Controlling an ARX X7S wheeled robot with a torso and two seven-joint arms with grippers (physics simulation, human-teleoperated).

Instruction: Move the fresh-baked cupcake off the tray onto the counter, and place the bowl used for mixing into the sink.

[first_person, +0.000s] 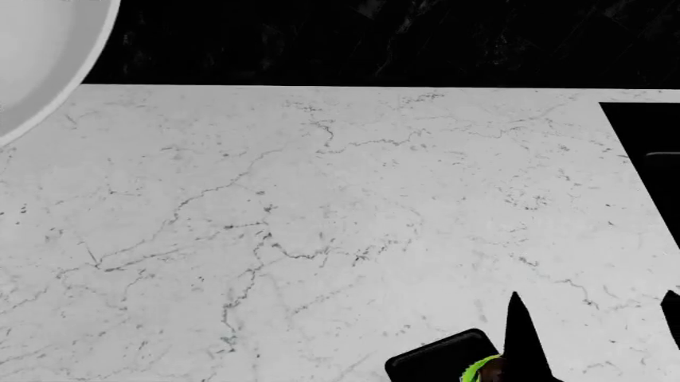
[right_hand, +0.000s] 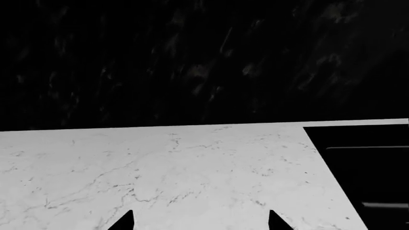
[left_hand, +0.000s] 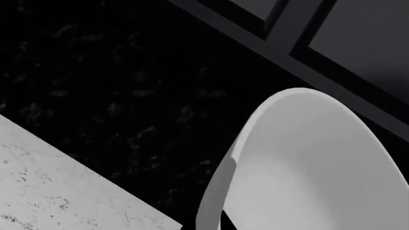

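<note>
The white bowl (left_hand: 307,163) fills the lower right of the left wrist view, held up in front of the black wall. My left gripper (left_hand: 219,224) is shut on its rim, with one dark fingertip (left_hand: 227,221) showing inside the rim. In the head view the bowl (first_person: 43,56) is at the far left corner and the left gripper is out of view. The cupcake (first_person: 483,371), dark brown on top with a green edge, sits on the black tray (first_person: 431,362) at the near edge. My right gripper (first_person: 592,318) is open and empty just above and right of the cupcake, over the counter (first_person: 318,223). The sink (first_person: 648,143) lies at the right.
A black speckled wall (first_person: 372,40) runs along the back of the counter. Dark framed panels (left_hand: 357,38) show above it in the left wrist view. In the right wrist view, my open right gripper (right_hand: 201,223) faces the counter (right_hand: 160,167), with the sink (right_hand: 364,163) at one side.
</note>
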